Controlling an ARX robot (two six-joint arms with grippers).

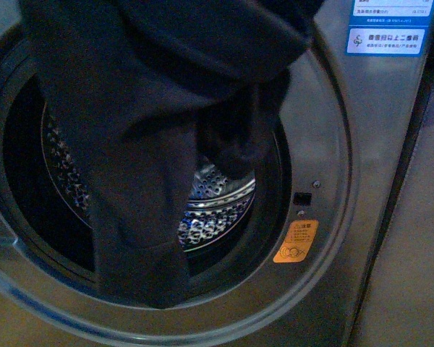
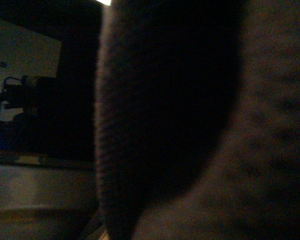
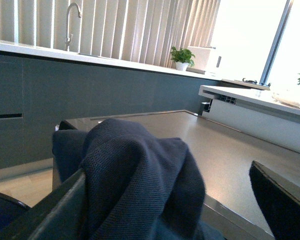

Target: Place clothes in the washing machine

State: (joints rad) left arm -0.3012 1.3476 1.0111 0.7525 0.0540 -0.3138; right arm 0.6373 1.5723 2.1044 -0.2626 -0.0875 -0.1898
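Most of the clothes (image 1: pixel 152 144) hang across the left and middle of the washing machine (image 1: pixel 333 181) porthole, the lower end reaching down to its bottom rim. The steel drum (image 1: pixel 217 210) shows to the left of the cloth and in the gap to its right. The right wrist view alone shows the right gripper (image 3: pixel 167 172): fingers (image 3: pixel 65 210) spread wide, navy fabric heaped over one and filling the space between. The left wrist view shows mostly close, dim fabric, and the left gripper is unseen.
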